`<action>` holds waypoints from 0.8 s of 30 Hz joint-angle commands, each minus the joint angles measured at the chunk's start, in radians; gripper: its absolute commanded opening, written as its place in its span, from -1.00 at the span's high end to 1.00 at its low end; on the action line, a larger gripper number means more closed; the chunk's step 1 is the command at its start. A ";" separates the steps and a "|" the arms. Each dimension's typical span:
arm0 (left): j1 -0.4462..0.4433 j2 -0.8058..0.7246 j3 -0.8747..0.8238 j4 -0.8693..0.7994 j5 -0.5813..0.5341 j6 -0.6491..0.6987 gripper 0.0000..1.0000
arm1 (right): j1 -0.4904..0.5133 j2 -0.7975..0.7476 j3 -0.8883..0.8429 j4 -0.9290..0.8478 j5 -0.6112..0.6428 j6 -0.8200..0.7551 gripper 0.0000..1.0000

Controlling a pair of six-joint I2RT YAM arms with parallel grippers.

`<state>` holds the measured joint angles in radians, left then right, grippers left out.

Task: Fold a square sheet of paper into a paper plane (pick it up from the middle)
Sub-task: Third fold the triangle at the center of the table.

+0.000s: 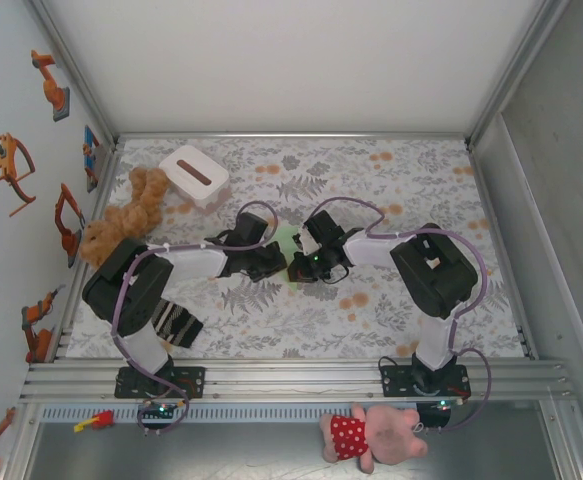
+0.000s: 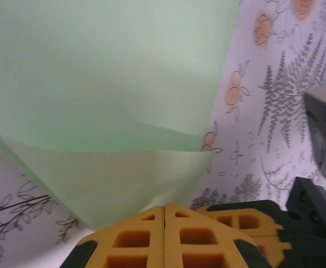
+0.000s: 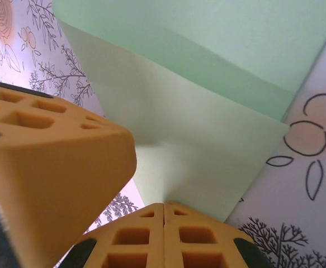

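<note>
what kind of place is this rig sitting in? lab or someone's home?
Most likely a lab test cell, not a home: an aluminium-extrusion frame carrying the arm bases, plain white enclosure walls, and a floral cloth with a brown plush toy as a prop.
</note>
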<state>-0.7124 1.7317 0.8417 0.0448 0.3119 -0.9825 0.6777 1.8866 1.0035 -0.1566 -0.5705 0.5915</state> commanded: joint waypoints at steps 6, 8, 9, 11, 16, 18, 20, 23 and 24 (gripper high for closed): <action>-0.002 0.031 -0.023 0.006 -0.035 0.034 0.90 | 0.005 0.043 -0.017 -0.094 0.083 0.007 1.00; -0.002 0.045 -0.021 0.002 -0.033 0.045 0.89 | 0.005 0.045 -0.016 -0.102 0.088 0.007 1.00; 0.001 0.053 -0.022 -0.003 -0.037 0.052 0.90 | 0.005 0.047 -0.014 -0.110 0.094 0.005 1.00; 0.015 0.064 -0.027 -0.009 -0.044 0.065 0.89 | 0.005 0.054 -0.016 -0.132 0.109 0.000 1.00; 0.093 0.089 -0.030 -0.007 0.005 0.121 0.84 | 0.003 0.077 -0.025 -0.214 0.167 -0.031 1.00; 0.133 0.095 -0.020 -0.032 0.024 0.157 0.82 | 0.002 0.080 -0.026 -0.235 0.188 -0.038 1.00; 0.171 0.102 -0.018 -0.038 0.037 0.182 0.81 | 0.000 0.084 -0.027 -0.251 0.207 -0.043 1.00; 0.235 0.119 -0.009 -0.032 0.057 0.206 0.81 | -0.002 0.089 -0.022 -0.271 0.243 -0.051 1.00; 0.251 0.124 -0.001 -0.030 0.064 0.212 0.81 | -0.004 0.090 -0.022 -0.275 0.248 -0.055 1.00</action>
<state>-0.5354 1.8046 0.8345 0.0731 0.4816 -0.8402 0.6830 1.8946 1.0317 -0.2161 -0.5327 0.5674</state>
